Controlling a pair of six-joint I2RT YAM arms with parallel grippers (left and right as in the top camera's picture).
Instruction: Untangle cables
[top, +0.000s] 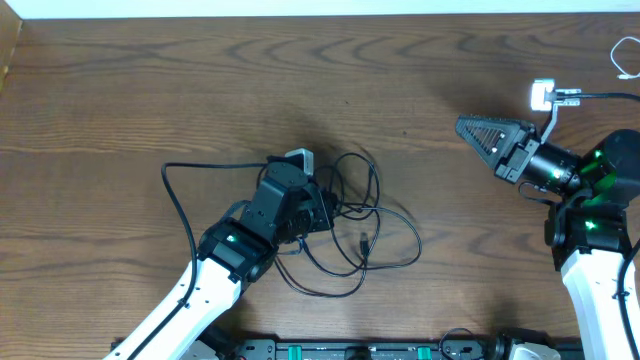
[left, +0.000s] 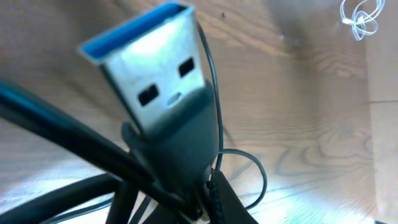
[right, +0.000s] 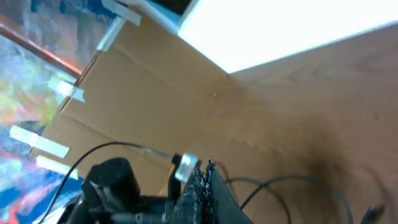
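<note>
Left gripper (top: 293, 172) clamps a blue-tongued USB-A plug (left: 149, 68) at 10 o'clock of tangled black cables (top: 365, 235). At 3 o'clock, right gripper (top: 465, 127) is closed, empty. White cord (top: 625, 55) at 2 o'clock.

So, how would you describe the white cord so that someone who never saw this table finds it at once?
Seen from above, follow the wooden table to its far right corner. A small looped white cord lies there, partly cut off by the picture's edge. It is the only white one and lies alone; the black cables are tangled mid-table.
</note>
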